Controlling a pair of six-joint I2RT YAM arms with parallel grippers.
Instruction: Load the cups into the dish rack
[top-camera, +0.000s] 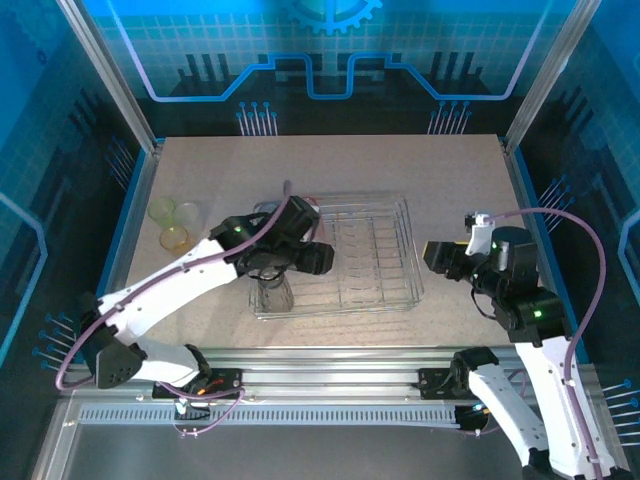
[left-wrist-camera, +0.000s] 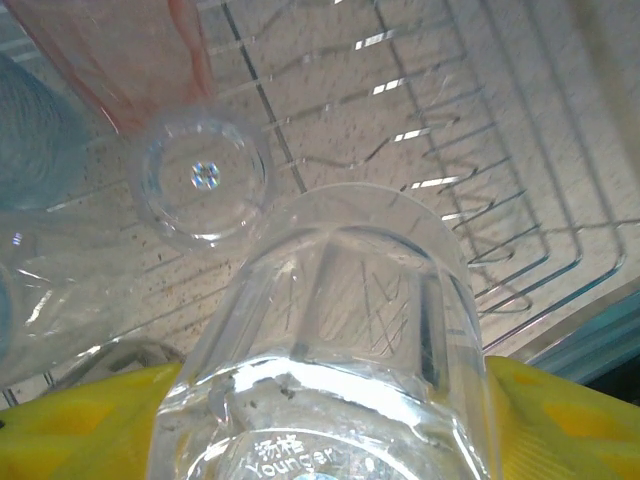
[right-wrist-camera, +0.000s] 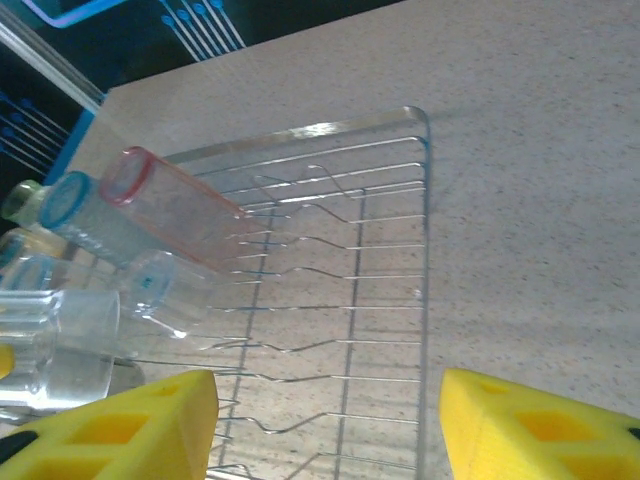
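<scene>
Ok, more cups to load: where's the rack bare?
Free: the right half of the dish rack, to its right wall. Crowded: its left end: pink cup, blue cup, clear cup, and the held cup in the left pincer.

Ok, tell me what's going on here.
The left fingers grip a clear cup above the left-middle part of the rack. A pink cup, a blue cup and a second clear cup already sit in it. Two greenish cups and an amber one wait on the table. The right fingers hang open and empty beside the rack.
</scene>
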